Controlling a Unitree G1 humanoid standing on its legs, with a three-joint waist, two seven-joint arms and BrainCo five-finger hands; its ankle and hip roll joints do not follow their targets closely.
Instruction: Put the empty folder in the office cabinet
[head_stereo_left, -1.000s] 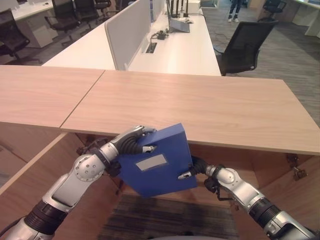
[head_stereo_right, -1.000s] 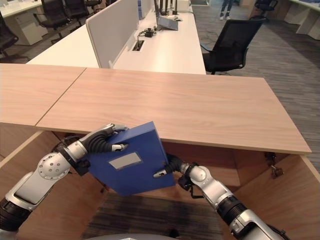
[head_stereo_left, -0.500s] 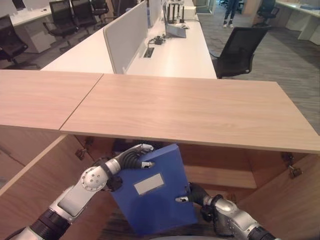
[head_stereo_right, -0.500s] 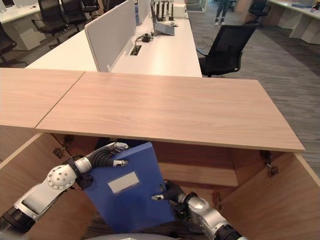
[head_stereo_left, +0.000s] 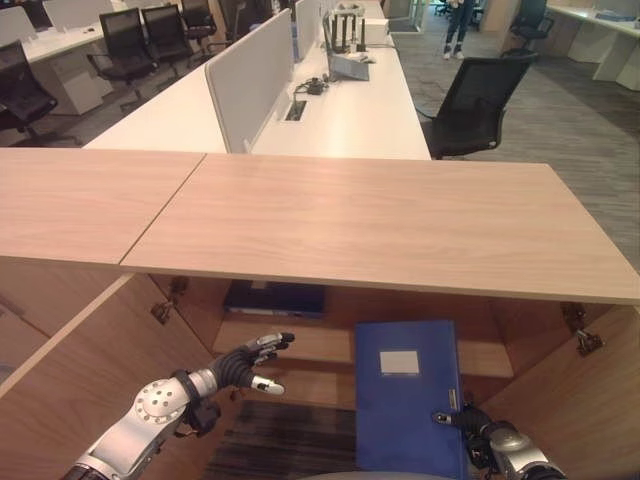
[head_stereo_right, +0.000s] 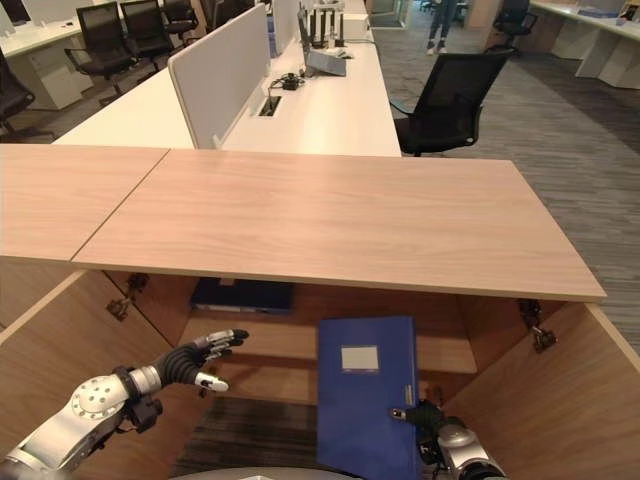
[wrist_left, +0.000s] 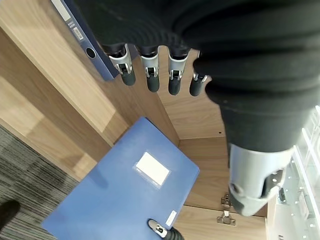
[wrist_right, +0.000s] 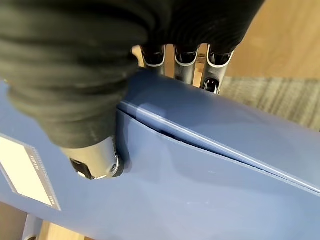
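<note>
Blue folder (head_stereo_left: 405, 395) pinched in right hand (wrist_right: 95, 125), in front of open cabinet (head_stereo_left: 300, 340).

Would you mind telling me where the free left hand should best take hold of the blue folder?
Probably the folder's bare left long edge, approached from the robot's left. The right hand already pinches the right edge, thumb on the face. The left hand hangs open apart from the folder, level with that edge; the label sits centrally, so the edge is unobstructed.
</note>
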